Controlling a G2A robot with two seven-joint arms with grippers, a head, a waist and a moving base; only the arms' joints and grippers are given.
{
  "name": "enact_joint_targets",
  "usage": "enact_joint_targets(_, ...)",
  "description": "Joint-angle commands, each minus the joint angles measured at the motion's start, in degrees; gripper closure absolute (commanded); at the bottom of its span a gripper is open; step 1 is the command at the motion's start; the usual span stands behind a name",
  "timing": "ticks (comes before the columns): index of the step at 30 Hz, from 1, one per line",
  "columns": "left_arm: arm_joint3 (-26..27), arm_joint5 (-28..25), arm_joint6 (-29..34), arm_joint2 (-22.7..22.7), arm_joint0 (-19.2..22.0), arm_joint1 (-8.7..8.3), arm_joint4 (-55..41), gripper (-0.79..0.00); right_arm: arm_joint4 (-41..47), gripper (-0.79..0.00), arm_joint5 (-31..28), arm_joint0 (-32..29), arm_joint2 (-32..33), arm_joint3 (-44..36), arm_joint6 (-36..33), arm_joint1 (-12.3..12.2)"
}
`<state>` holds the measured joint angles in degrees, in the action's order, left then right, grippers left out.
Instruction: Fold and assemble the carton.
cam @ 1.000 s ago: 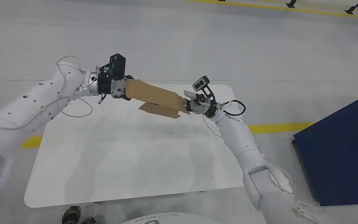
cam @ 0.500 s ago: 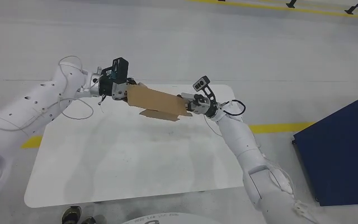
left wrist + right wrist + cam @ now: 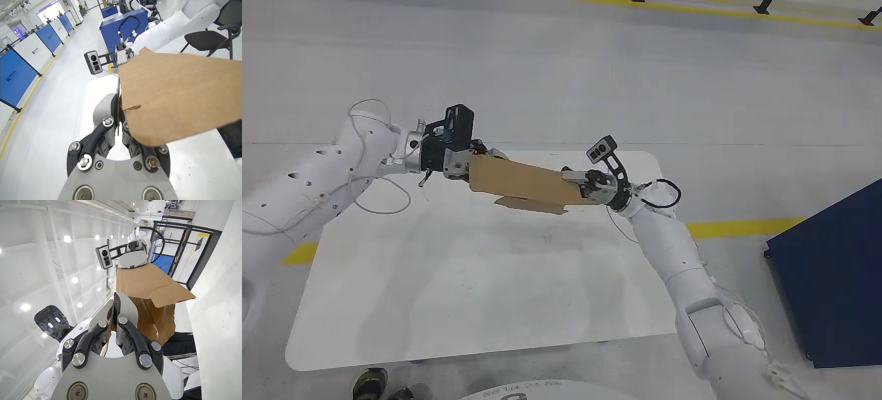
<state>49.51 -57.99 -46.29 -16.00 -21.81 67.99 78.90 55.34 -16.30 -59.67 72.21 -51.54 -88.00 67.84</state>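
Carton [image 3: 527,182]: plain brown cardboard, held in the air between both grippers over the far part of the counter. Long side runs left to right, with the left end a bit farther than the right end. Looks clear of the counter in top view.
Carton shape: partly opened, not flat. Right wrist view looks into a hollow sleeve with side walls and loose end flaps, and one flap sticks out sideways with a notched edge.
Lower flap [image 3: 532,204]: hangs off the near underside of the carton, about mid-length.
Left gripper [image 3: 118,113]: fingers [image 3: 103,113] pressed together on the cardboard edge at the carton's left end, pinching the thin board. Sits by the far edge of the counter, left of middle.
Right gripper [image 3: 114,308]: pinching a flap edge at the carton's right end, with the board sandwiched between the dark pads [image 3: 117,306]. Sits by the far edge of the counter, right of middle.
Left arm [image 3: 312,190]: comes in from the left.
Right arm [image 3: 672,250]: comes in from the near right.
Counter [image 3: 492,300]: white, rounded corners.
Floor [image 3: 642,80]: pale grey.
Yellow line [image 3: 732,229]: on the floor, runs out from the counter's right side.
Cabinet [image 3: 842,270]: dark blue, on the floor right of the counter, well apart from the carton.
Chair [image 3: 208,36]: black, beyond the right arm in left wrist view.
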Motion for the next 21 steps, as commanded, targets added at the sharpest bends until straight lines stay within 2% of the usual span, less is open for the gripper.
enact_joint_targets(1,-0.09,-0.01,0.01,-0.22,-0.13,0.09,0.14,-0.785,1.83,0.000,0.01,-0.49,0.02,-0.72,0.00,-0.03)
enact_joint_targets(10,-1.93,0.44,-0.45,-3.46,-0.64,-0.23,-3.89,-0.785,9.63,0.000,0.02,-0.66,-0.84,0.14,0.00,-0.49)
enact_joint_targets(15,-3.60,-0.01,0.01,-6.21,-1.35,-1.67,-6.04,-0.785,14.56,0.000,0.02,-0.39,-0.01,1.26,0.00,-0.99)
enact_joint_targets(21,-3.24,-0.01,0.01,-7.67,-3.14,-4.14,-6.23,-0.785,15.05,0.000,0.01,-0.31,1.19,1.43,0.00,-1.30)
